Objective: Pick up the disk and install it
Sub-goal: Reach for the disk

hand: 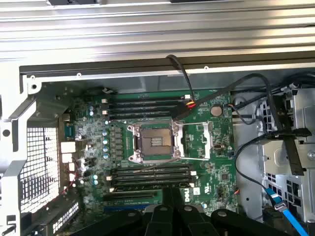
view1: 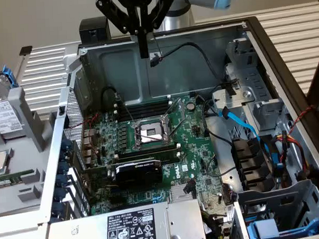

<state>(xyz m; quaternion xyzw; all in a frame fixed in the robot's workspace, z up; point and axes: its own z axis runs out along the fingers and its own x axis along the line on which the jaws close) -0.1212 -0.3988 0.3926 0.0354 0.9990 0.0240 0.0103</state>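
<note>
An open computer case (view1: 125, 68) sits mid-frame in the exterior view. A green board (view1: 200, 173) lies inside, with a square socket (view1: 149, 133) at its middle and a black card (view1: 138, 172) just below. A grey box (view1: 135, 229) sits at the bottom. A blue cable (view1: 243, 125) runs at the right.

Closed gripper (view1: 144, 51) above the open case (view1: 115, 68) (disk (view1: 2, 118) well apart)

Computer workshop; opened computer case (view1: 126, 68)
</note>
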